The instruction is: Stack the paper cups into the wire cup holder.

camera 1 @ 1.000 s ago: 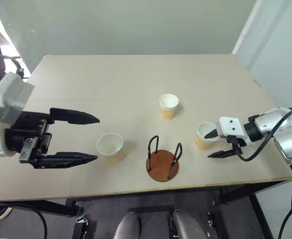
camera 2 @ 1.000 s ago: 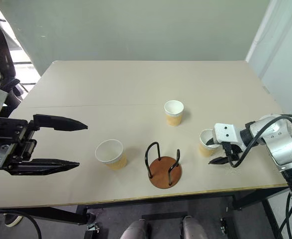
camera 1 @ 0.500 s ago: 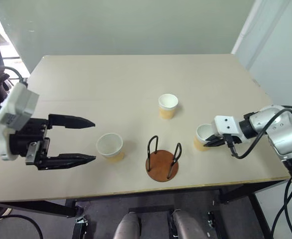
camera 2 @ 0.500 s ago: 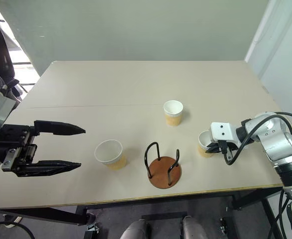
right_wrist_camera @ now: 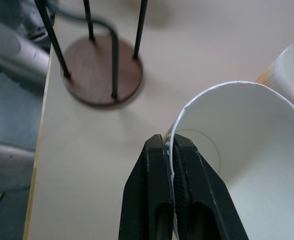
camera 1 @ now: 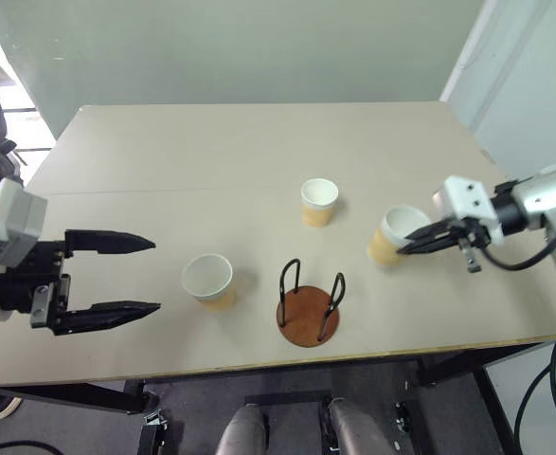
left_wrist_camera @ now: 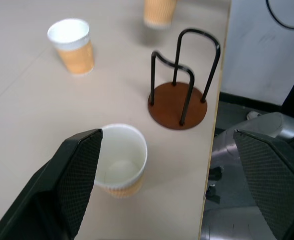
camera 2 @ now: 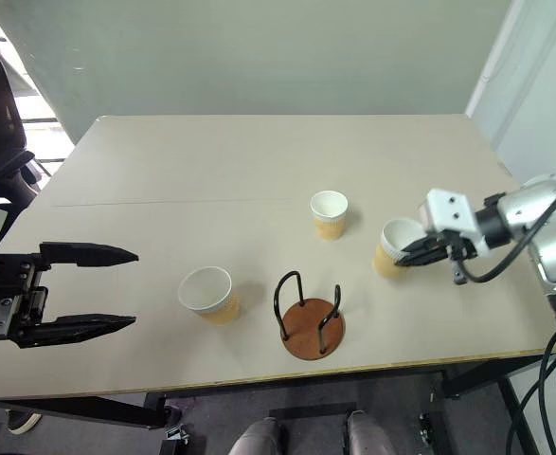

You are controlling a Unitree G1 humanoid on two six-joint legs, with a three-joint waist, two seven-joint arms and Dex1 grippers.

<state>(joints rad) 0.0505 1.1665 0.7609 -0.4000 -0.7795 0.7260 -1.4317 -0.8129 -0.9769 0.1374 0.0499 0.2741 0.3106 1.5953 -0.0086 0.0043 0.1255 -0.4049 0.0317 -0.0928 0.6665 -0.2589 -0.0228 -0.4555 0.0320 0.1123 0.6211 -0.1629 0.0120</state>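
My right hand [right_wrist_camera: 169,150] is clamped on the rim of a paper cup [camera 1: 393,235], tilted above the bench [camera 1: 240,161], wire cup holder [camera 1: 308,305] beside it; left hand [camera 1: 150,275] apart.

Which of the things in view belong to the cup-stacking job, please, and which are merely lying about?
Belong to the job:
- held paper cup, its rim pinched by the shut right gripper
- paper cup in the middle of the table
- paper cup nearest the open left gripper
- wire cup holder, empty

Lying about:
- only the table itself
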